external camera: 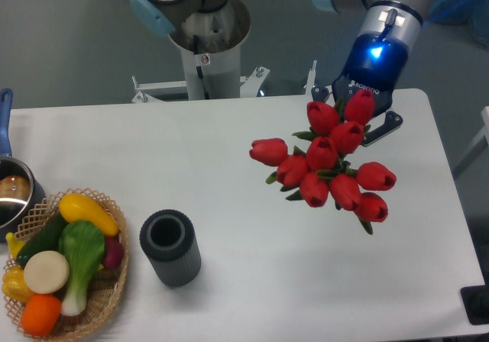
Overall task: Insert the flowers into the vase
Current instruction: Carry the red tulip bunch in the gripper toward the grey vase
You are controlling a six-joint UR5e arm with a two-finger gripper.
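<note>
Fingers [356, 114] mostly hidden behind the buds, but they're gripping the flowers [328, 166] at the stem end, w/ the bunch hanging in the air over the right half of the table [229, 136], buds facing the camera. Vase [170, 247] standing upright at front left, well apart from the bunch. Wicker basket [107, 296] of toy veg sitting just left of the vase; steel pot [11, 193] at the left edge.

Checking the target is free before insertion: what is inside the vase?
The vase stands upright; its opening shows only a dark hollow, with nothing sticking out. Its bottom is too dark to see. The flowers are apart, to its right.
</note>
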